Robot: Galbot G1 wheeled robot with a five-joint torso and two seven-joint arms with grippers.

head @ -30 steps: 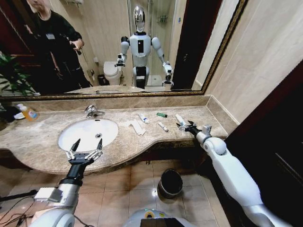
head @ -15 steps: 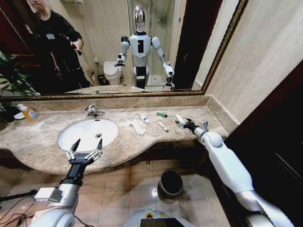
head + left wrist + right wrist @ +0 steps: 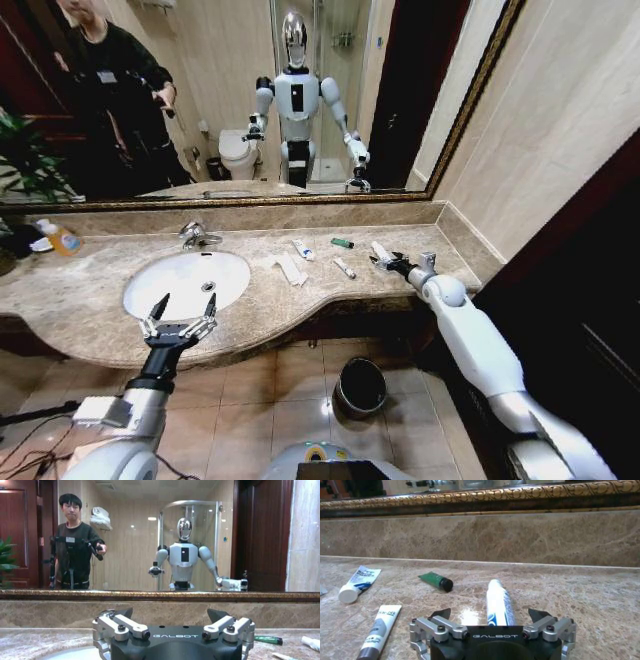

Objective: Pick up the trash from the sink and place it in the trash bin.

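The trash lies on the beige marble counter to the right of the white sink (image 3: 150,296): paper strips (image 3: 288,268), a white tube (image 3: 303,250), a green piece (image 3: 342,243), a thin tube (image 3: 344,268) and a larger white tube (image 3: 381,251). My right gripper (image 3: 378,263) is low over the counter at that larger tube (image 3: 497,600), open, its fingers on either side of the tube's near end. The green piece (image 3: 436,581) and two other tubes (image 3: 359,583) lie beyond. My left gripper (image 3: 178,318) hovers open over the sink's front rim. The trash bin (image 3: 360,387) stands on the floor below the counter.
A chrome tap (image 3: 195,235) stands behind the basin and an orange-labelled soap bottle (image 3: 62,238) at the far left. A mirror and a marble backsplash (image 3: 520,536) close the counter's rear; a wall bounds it on the right. The floor around the bin is tiled.
My right gripper has slid a little further left along the counter, closing in on the larger white tube. The left arm and the litter have not moved.
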